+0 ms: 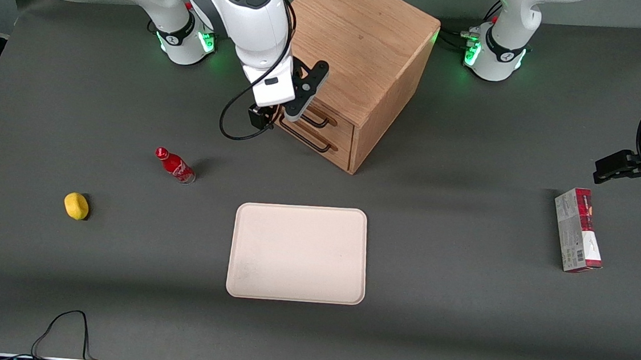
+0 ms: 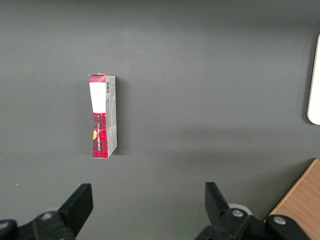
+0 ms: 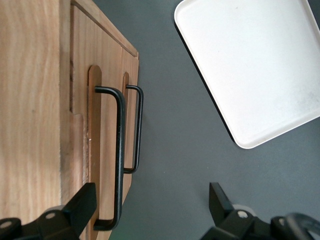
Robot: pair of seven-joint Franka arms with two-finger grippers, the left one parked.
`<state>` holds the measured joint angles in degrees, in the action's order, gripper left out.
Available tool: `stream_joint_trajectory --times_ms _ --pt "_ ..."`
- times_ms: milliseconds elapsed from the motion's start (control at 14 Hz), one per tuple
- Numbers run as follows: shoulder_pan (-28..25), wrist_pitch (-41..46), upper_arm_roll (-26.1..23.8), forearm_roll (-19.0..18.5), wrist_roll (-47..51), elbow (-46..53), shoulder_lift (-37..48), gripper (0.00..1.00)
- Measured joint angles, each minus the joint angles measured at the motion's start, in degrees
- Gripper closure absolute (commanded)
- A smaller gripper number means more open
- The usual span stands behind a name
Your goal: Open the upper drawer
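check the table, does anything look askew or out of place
The red bottle stands straight. Both drawers look shut, upper drawer included; the open pincer hangs in front of its handle.

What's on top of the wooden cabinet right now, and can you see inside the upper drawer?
Nothing rests on the cabinet where its top shows; the working arm covers one corner. The upper drawer is shut, contents hidden. The gripper hangs open at its handle.

Gripper (image 1: 275, 116) hides part of upper drawer (image 1: 325, 118) front.
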<state>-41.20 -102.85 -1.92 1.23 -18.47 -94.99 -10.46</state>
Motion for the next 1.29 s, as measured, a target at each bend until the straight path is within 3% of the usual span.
stream_joint_trajectory --times_ms 357,1286 --pt "-0.02 -6.59 0.0 0.0 -0.24 -6.06 0.0 0.0" --pt "-0.07 -13.24 0.19 0.25 -0.92 -11.46 1.34 0.0"
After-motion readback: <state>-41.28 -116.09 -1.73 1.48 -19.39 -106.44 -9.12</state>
